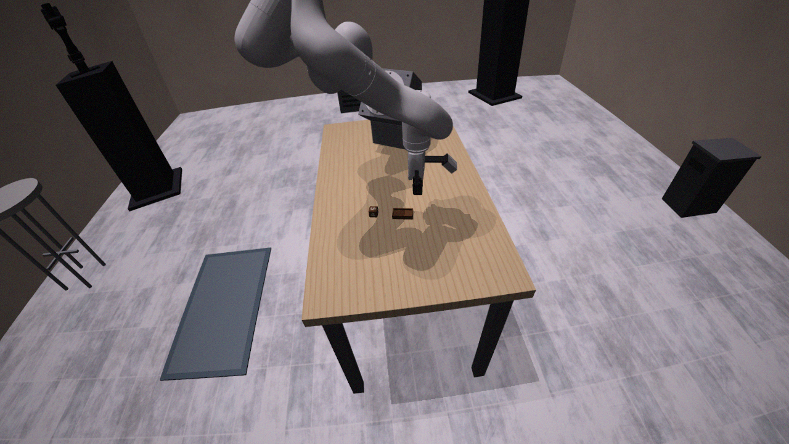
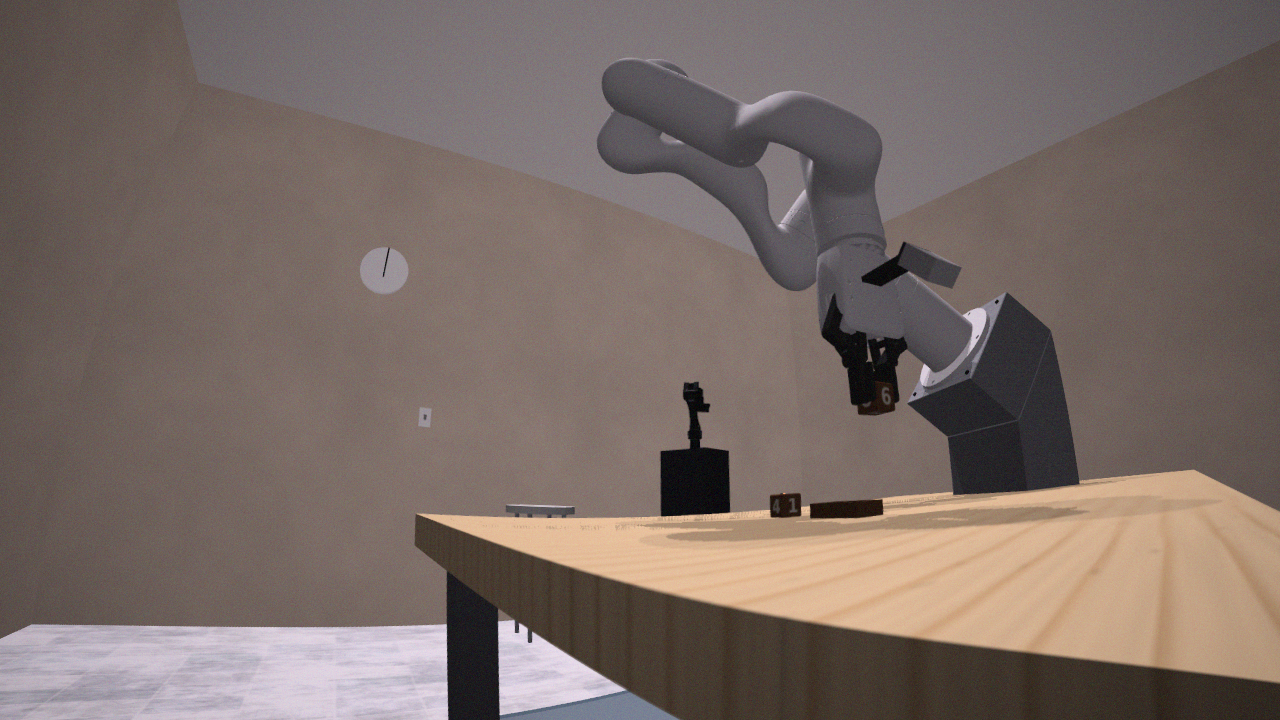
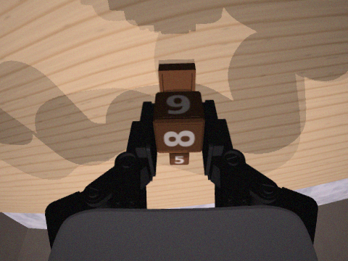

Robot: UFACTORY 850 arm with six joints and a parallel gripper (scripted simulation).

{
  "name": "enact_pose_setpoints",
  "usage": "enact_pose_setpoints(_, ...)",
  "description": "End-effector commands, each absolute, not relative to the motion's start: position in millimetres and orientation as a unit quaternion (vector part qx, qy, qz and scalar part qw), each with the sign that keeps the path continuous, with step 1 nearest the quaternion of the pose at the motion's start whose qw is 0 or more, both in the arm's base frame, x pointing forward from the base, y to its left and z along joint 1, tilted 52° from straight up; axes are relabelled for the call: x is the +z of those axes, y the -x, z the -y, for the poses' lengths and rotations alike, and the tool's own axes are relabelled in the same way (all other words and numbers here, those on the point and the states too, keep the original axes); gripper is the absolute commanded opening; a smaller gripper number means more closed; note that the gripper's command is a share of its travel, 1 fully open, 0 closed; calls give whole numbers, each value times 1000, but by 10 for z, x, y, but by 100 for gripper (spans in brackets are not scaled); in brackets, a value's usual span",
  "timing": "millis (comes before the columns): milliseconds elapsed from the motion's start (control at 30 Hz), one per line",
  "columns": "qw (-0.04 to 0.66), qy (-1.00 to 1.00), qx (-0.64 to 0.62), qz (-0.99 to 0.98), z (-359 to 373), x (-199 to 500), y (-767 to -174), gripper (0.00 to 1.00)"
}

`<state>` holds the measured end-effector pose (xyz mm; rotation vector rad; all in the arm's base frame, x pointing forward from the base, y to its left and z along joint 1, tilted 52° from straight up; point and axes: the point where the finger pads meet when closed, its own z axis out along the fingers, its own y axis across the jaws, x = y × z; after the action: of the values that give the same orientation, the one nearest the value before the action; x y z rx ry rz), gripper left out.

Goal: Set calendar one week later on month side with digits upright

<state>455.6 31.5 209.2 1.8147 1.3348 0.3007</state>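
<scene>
My gripper [image 1: 417, 187] [image 2: 877, 391] [image 3: 178, 117] is shut on a dark brown cube [image 2: 885, 398] [image 3: 178, 135], well above the table. In the wrist view the cube shows an 8 lying sideways and a face that reads as 9; the exterior view shows that cube with a 6. The brown tray [image 1: 402, 217] [image 2: 845, 509] [image 3: 177, 67] lies flat on the table below, with no cube in it; the held cube hides part of it in the wrist view. The other cube [image 1: 373, 211] [image 2: 785, 505] [image 3: 179, 159] stands on the table beside the tray, apart from it, with 5 on top and 4 and 1 on its sides.
The wooden table [image 1: 352, 287] [image 2: 1029, 573] carries the tray and the loose cube. The grey robot base [image 1: 388, 132] [image 2: 998, 394] stands at its far end. A grey block on a black bracket [image 1: 436, 158] juts out beside the wrist. Arm shadows cross the table.
</scene>
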Motion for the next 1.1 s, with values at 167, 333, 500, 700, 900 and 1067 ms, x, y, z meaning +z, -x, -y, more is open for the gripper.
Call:
enact_pose_setpoints(167, 423, -725, 118, -531, -722, 1899, -4800, 27)
enact_pose_setpoints(333, 423, -725, 118, -531, -722, 1899, -4800, 27)
enact_pose_setpoints(500, 423, -725, 118, -531, -721, 1898, -4801, 27)
enact_pose_setpoints(700, 423, -725, 118, -531, -707, 1879, -4820, 27)
enact_pose_setpoints(900, 423, -725, 118, -531, -634, 1787, -4913, 27)
enact_pose_setpoints(1067, 423, -725, 118, -531, -530, 1656, -5047, 27)
